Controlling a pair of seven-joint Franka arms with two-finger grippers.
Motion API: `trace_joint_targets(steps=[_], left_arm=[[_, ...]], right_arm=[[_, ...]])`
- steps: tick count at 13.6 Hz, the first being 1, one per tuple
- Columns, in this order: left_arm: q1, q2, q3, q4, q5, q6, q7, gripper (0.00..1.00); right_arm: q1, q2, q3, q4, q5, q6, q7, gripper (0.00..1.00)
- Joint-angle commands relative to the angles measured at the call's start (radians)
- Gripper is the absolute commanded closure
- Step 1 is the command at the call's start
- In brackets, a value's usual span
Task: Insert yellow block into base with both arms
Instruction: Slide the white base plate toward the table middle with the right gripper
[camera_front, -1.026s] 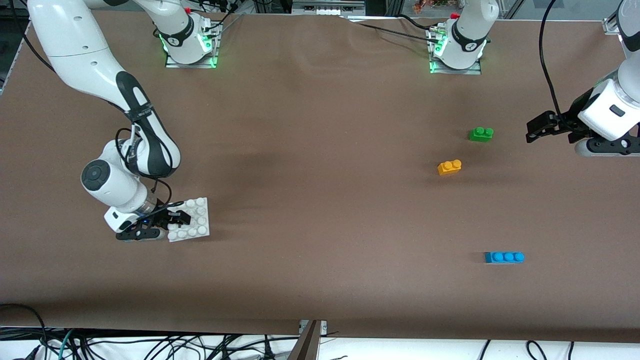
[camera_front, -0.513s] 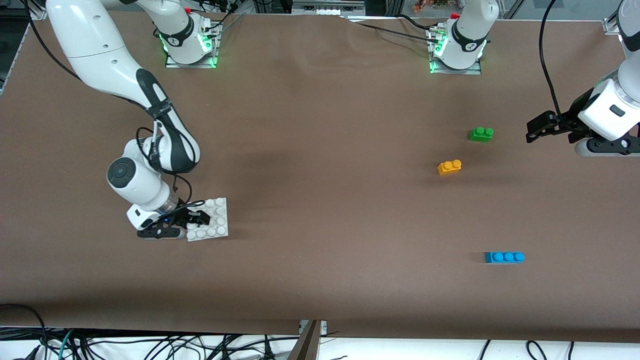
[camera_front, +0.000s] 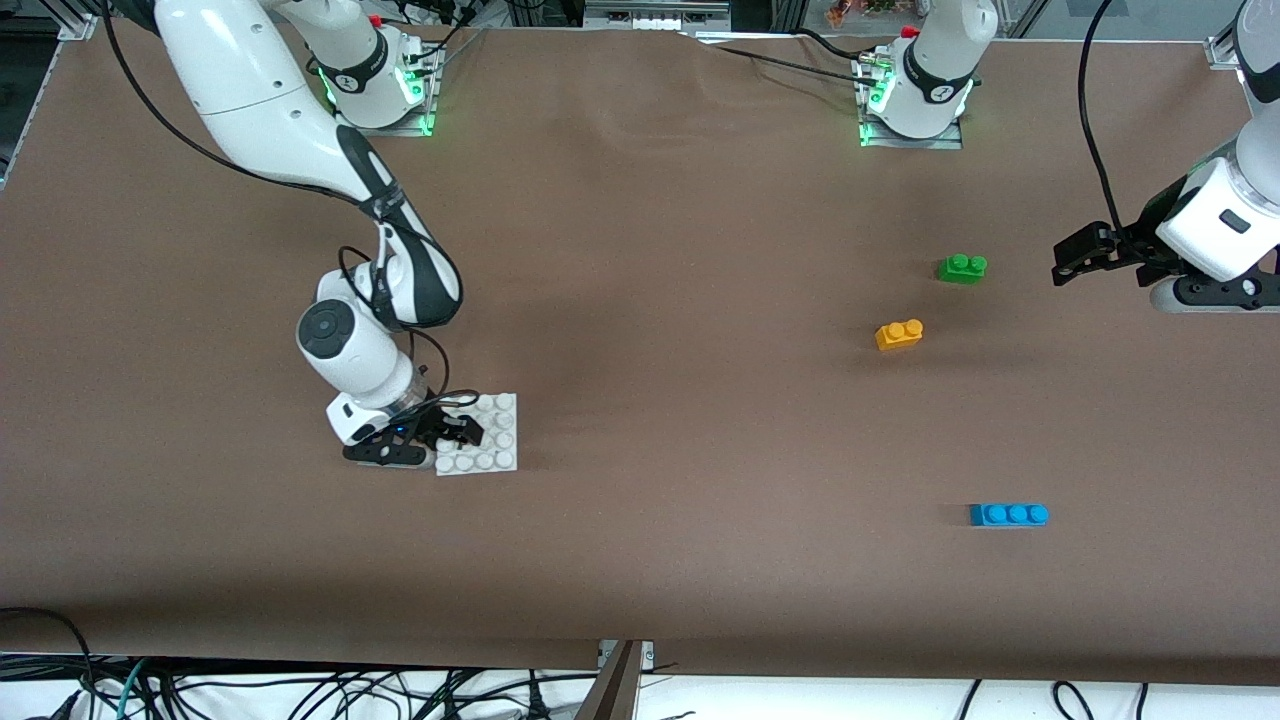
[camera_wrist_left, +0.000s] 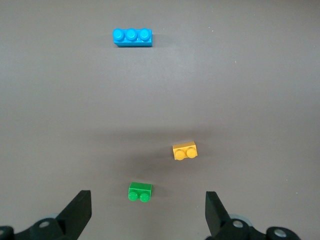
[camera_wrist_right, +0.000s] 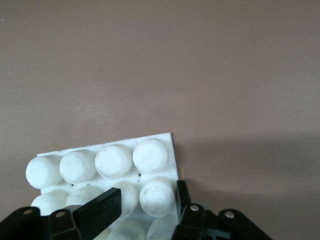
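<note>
My right gripper is shut on one edge of the white studded base, low at the table in the right arm's half. In the right wrist view its fingers clamp the base around a stud at the right gripper. Toward the left arm's end, the yellow block lies on the brown table. Close to that end of the table, the left arm waits with the left gripper open and empty. Its wrist view shows the yellow block some way off from the left gripper.
A green two-stud brick lies farther from the front camera than the yellow block, closest to the left gripper. A blue three-stud brick lies nearer to the front camera. Bare brown table separates the base and the bricks.
My right gripper has carried the base toward the middle of the table, in the direction of the left arm's end. The left arm and the three bricks have not moved.
</note>
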Motion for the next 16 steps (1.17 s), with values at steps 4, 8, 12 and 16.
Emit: trace_joint_targets(steps=[4, 8, 12, 16], left_arm=[[-0.003, 0.011, 0.002, 0.027, 0.009, -0.021, 0.018, 0.0], [-0.003, 0.011, 0.002, 0.027, 0.009, -0.021, 0.018, 0.0], [-0.003, 0.009, 0.004, 0.027, 0.009, -0.021, 0.018, 0.0], [-0.003, 0.011, 0.004, 0.027, 0.009, -0.021, 0.018, 0.0]], right_arm=[[0.193, 0.12, -0.072, 0.12, 0.013, 0.015, 0.19, 0.48], [0.304, 0.172, -0.098, 0.194, 0.013, 0.013, 0.302, 0.48], [0.393, 0.201, -0.107, 0.23, 0.012, 0.015, 0.403, 0.48], [0.439, 0.239, -0.121, 0.282, 0.012, 0.015, 0.44, 0.48]])
